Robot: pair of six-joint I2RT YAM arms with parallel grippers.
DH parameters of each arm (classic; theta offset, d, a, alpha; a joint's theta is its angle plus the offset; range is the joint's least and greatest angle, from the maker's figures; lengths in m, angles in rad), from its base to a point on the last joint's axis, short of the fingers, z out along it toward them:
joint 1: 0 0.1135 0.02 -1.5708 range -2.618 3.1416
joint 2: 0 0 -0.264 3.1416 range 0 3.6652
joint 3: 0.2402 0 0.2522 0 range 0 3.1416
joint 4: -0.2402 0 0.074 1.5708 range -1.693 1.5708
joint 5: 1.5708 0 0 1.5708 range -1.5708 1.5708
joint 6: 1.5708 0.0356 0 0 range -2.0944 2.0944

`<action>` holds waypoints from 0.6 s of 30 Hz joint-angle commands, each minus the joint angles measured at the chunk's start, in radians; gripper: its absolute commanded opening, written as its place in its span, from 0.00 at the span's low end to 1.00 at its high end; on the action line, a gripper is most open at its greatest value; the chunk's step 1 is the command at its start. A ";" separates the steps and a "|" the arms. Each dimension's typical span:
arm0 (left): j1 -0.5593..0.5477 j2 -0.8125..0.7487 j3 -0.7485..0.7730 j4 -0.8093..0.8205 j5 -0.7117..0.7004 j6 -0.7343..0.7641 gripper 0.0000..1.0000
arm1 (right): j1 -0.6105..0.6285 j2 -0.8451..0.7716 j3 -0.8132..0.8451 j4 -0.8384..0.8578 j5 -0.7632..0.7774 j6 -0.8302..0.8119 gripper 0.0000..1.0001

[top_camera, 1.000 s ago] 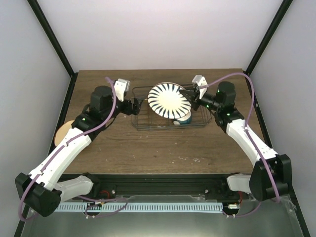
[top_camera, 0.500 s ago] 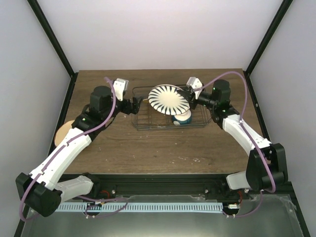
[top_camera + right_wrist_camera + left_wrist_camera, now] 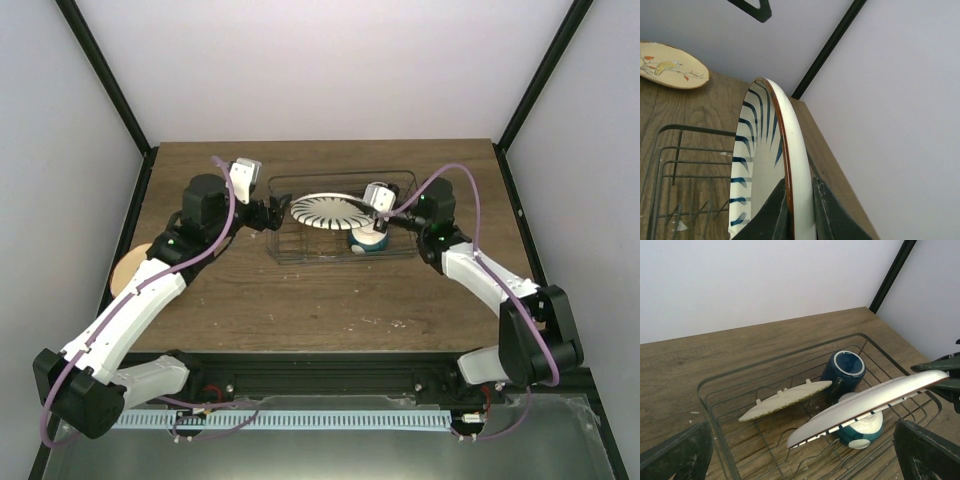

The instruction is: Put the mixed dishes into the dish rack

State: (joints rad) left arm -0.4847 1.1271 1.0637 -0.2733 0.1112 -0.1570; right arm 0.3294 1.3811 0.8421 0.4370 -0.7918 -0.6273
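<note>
The grey wire dish rack point(image 3: 300, 250) stands mid-table. My right gripper point(image 3: 373, 204) is shut on the rim of the white plate with black radial stripes point(image 3: 328, 211) and holds it tilted, low over the rack; the fingers point(image 3: 775, 212) pinch the rim point(image 3: 790, 160). In the left wrist view the striped plate point(image 3: 865, 407) hangs above a cream bowl with a teal outside point(image 3: 862, 426), lying on its side. The dark blue cup point(image 3: 842, 371) and the orange-yellow grid plate point(image 3: 785, 400) are in the rack. My left gripper point(image 3: 272, 214) is open and empty at the rack's left end.
The tan painted plate point(image 3: 128, 268) lies at the table's left edge, under my left arm; it also shows in the right wrist view point(image 3: 672, 65). Black frame posts stand at the back corners. Bare wood lies in front of the rack.
My right gripper has moved left and down with the striped plate, tipping it from facing up toward the camera to nearly edge-on over the rack. The left arm has not moved.
</note>
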 commanded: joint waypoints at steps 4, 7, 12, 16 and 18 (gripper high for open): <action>0.006 0.011 -0.016 0.037 0.020 -0.002 1.00 | 0.020 -0.009 -0.026 0.264 -0.062 -0.124 0.01; 0.006 0.014 -0.017 0.040 0.022 -0.003 1.00 | 0.025 -0.002 -0.028 0.263 -0.067 -0.166 0.01; 0.010 0.017 -0.021 0.044 0.024 -0.003 1.00 | 0.028 0.002 -0.053 0.316 -0.064 -0.192 0.01; 0.012 0.022 -0.024 0.049 0.028 -0.006 1.00 | 0.030 0.012 -0.049 0.313 -0.079 -0.205 0.01; 0.012 0.022 -0.025 0.052 0.028 -0.006 1.00 | 0.035 0.025 -0.046 0.299 -0.080 -0.224 0.01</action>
State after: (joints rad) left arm -0.4782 1.1435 1.0496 -0.2623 0.1223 -0.1570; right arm 0.3500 1.4006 0.7692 0.6029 -0.8436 -0.7967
